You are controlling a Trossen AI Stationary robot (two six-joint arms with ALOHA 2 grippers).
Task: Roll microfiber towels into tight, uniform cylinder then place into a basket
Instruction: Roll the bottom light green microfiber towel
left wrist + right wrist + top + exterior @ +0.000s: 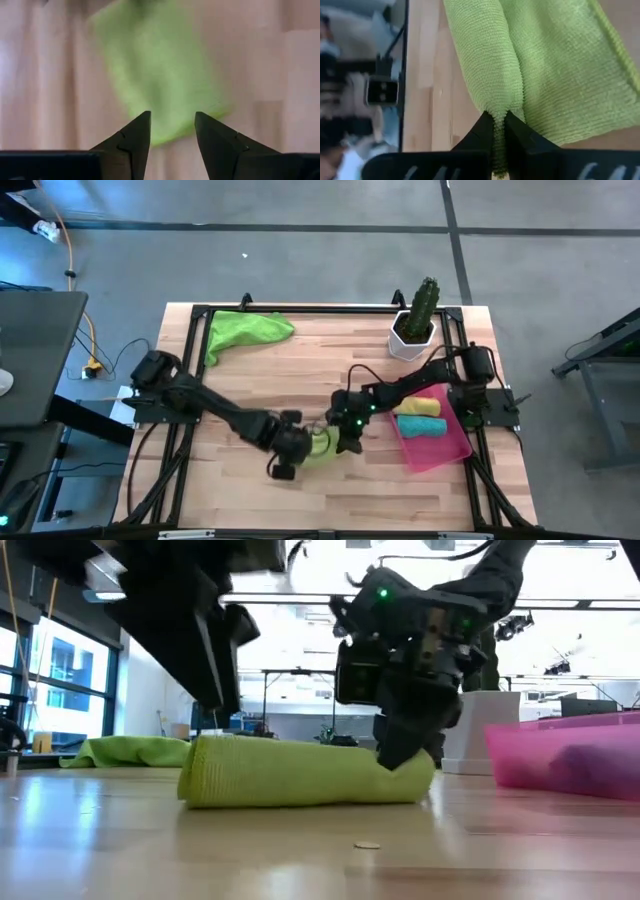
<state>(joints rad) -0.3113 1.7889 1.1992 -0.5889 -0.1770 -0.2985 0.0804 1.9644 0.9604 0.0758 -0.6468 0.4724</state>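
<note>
A lime green microfiber towel (300,772), only partly rolled, with part of it still flat, lies on the wooden table (240,485) near the middle. My right gripper (499,125) is shut on one end of it. My left gripper (172,131) hangs open just above the towel's other end (200,765), with nothing between its fingers. A second lime towel (245,330) lies loose and crumpled at the far left. The pink basket (452,452) at the right holds a yellow roll (422,407) and a teal roll (422,425). My right gripper pinches a ridge of the rolled cloth (495,107) at the towel's end between its two fingers. The fingers slant down from the table's right side (405,745). How many layers are in the pinch I cannot tell. The towel rests along its length on the table.
A white pot with a green cactus (415,325) stands at the far right, behind the basket. A black frame (300,310) runs along the table's edges. Bare wood lies in front of the towel toward the near edge.
</note>
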